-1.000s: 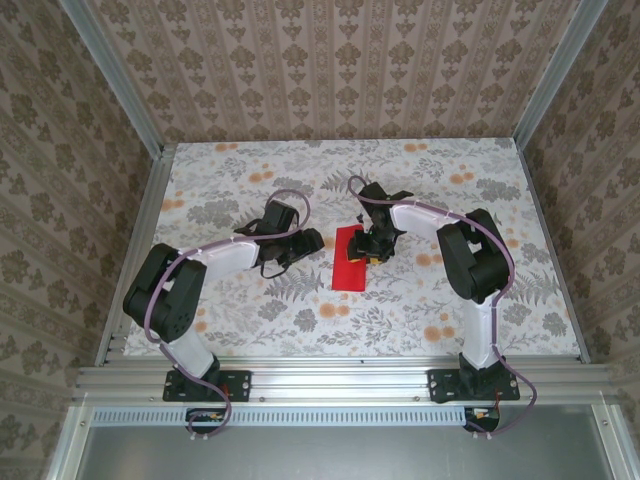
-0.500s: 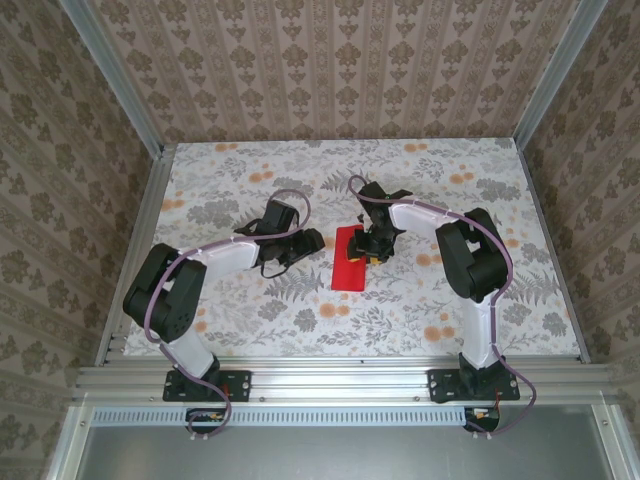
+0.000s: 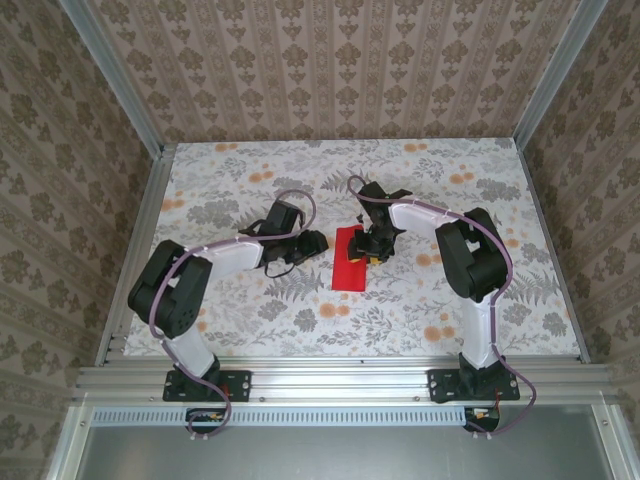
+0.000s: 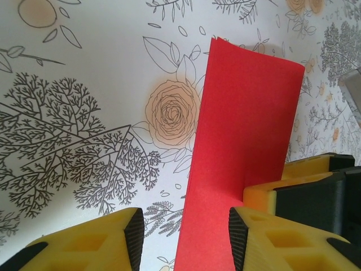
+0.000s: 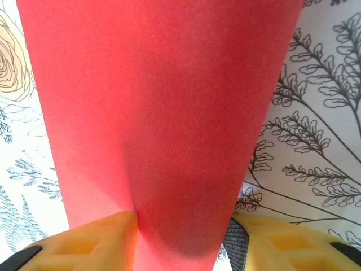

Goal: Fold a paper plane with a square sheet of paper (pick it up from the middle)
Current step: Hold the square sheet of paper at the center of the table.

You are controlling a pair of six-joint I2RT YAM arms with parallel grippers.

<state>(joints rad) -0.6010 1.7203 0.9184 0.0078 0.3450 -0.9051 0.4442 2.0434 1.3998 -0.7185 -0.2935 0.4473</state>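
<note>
Currently an early fold is in hand: the square sheet of paper (image 3: pixel 349 270), already doubled into a narrow strip, is lying on the surface (image 3: pixel 250 190) between the arms. The right gripper (image 3: pixel 371 252) is sitting midway along its right edge with jaws straddling the paper, and I cannot tell whether they are gripping it. The left gripper (image 3: pixel 316 243) is hovering at the left edge, jaws open, and the next move is probably calling for them to pinch that edge while the right pins the strip.

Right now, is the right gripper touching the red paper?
Touching. Right wrist view: the red paper passes between the fingers of the right gripper, buckling against one.
</note>
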